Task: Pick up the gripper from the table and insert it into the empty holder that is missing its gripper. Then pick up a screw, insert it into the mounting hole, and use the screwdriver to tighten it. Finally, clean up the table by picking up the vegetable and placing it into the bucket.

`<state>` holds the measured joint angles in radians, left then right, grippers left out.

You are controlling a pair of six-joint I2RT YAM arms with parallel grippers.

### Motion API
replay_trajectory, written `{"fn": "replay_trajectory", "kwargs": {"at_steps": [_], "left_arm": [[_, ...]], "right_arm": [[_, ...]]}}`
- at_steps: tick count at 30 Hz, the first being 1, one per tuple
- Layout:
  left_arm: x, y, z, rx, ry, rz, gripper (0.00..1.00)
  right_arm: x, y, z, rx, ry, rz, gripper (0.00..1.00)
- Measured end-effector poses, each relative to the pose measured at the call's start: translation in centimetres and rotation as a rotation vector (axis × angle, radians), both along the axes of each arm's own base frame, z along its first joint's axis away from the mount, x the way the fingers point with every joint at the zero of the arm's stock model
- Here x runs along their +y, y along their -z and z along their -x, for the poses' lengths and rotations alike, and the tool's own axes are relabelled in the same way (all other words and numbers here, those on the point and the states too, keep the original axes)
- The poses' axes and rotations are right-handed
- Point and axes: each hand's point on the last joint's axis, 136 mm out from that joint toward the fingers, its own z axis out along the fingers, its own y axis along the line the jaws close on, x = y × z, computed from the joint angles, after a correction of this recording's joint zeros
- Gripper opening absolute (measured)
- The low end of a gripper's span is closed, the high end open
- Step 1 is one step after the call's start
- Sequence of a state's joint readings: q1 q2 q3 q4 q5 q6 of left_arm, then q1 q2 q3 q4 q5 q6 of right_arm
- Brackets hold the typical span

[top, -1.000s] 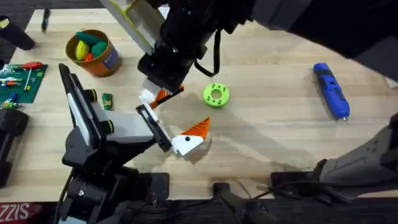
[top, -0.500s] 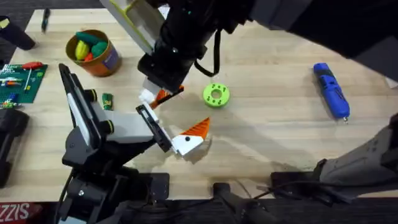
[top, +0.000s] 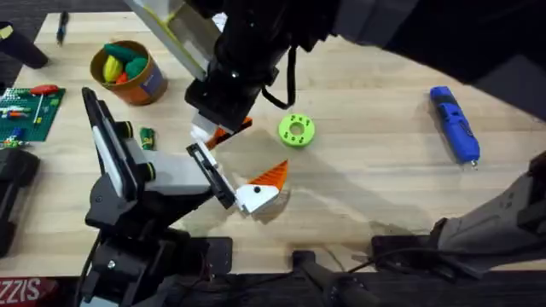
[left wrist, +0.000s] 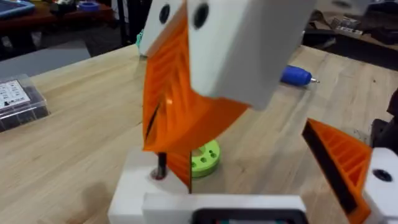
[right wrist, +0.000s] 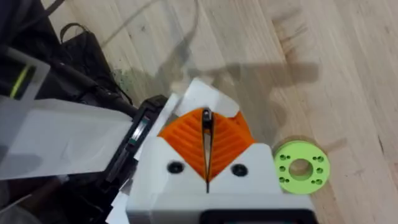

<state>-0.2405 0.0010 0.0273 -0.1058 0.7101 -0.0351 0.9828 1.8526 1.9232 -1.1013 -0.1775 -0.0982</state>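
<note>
The left gripper (top: 241, 162) stands open, its fingers far apart on a black rail. One finger is a white block with an orange wedge (top: 266, 183) (left wrist: 339, 163). At the rail's other end sits the other finger, its white base (left wrist: 140, 186) showing and its orange tip mostly hidden. The right gripper (top: 220, 128) (right wrist: 206, 127) hangs right over that base, shut on a thin dark screw (left wrist: 160, 167) that points into the base's hole. The blue screwdriver (top: 454, 124) lies far right. The dark green vegetable (top: 148, 138) lies below the orange-brown bucket (top: 143, 85).
A lime-green disc (top: 296, 130) lies just right of both grippers. The bucket holds yellow and green toys (top: 121, 64). A green circuit board (top: 21, 111) and a red-handled tool (top: 43, 89) sit at the left edge. A clear box (left wrist: 18, 102) rests on the table.
The right arm has shifted a few pixels towards the far left over the left gripper's rail. The left arm and the loose objects have not moved.
</note>
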Motion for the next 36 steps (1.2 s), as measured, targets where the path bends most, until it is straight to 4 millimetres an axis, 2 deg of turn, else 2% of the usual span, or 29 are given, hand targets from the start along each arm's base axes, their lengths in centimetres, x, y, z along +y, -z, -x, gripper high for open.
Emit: {"fn": "replay_trajectory", "kwargs": {"at_steps": [36], "left_arm": [[0.00,-0.03,0.00,-0.006,0.001,-0.003,0.985]], "right_arm": [[0.81,0.89,-0.22,0.004,-0.006,0.001,0.006]]}}
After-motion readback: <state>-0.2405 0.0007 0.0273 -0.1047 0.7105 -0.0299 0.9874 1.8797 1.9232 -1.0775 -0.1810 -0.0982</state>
